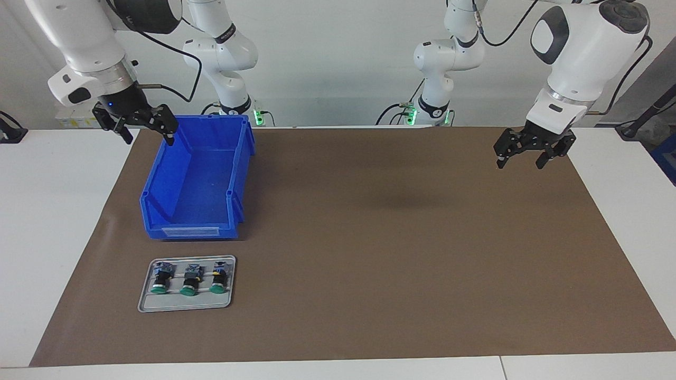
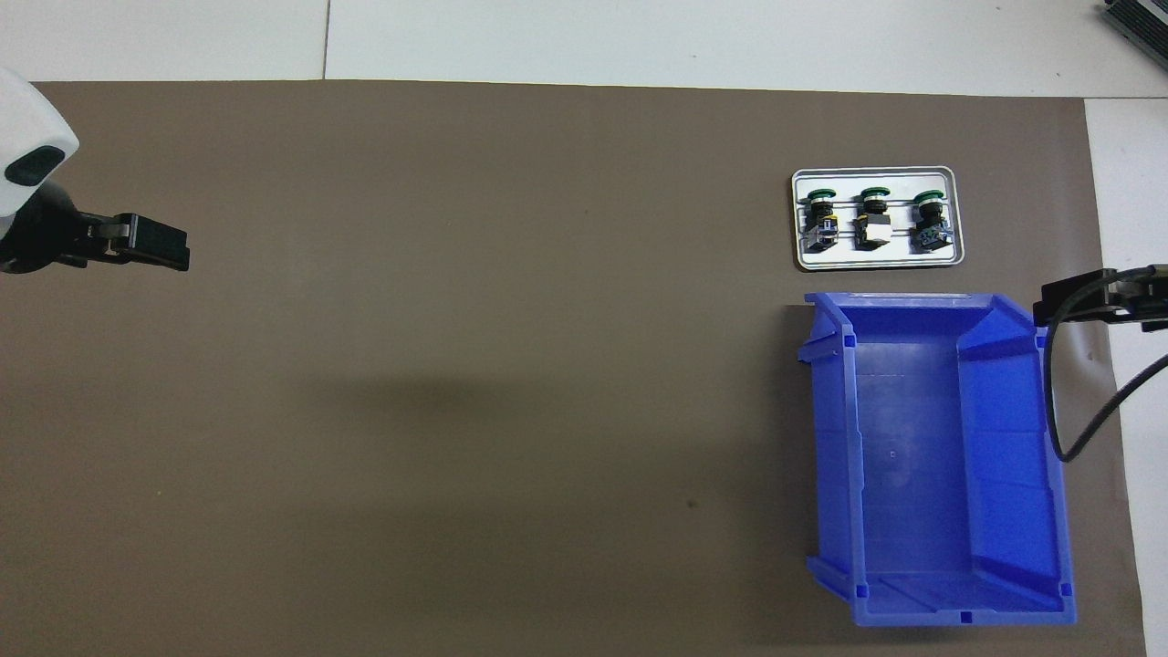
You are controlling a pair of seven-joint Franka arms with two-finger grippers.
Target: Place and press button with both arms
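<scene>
Three green-capped buttons lie side by side in a small grey tray (image 1: pixel 185 306) at the right arm's end of the brown mat. In the facing view they are the first (image 1: pixel 158 279), the middle (image 1: pixel 189 279) and the third (image 1: pixel 218 278). In the overhead view they are the first (image 2: pixel 929 220), the middle (image 2: pixel 873 220) and the third (image 2: pixel 820 217), on the tray (image 2: pixel 876 265). My right gripper (image 1: pixel 148 136) is open and empty, in the air at the blue bin's end nearest the tray; it also shows in the overhead view (image 2: pixel 1051 306). My left gripper (image 1: pixel 520 162) is open and empty over the mat at the left arm's end; it also shows in the overhead view (image 2: pixel 178 251).
An empty blue bin (image 1: pixel 240 174) stands on the mat between the tray and the robots, its low open front toward the tray; it also shows in the overhead view (image 2: pixel 835 438). The brown mat (image 1: pixel 396 237) covers most of the white table.
</scene>
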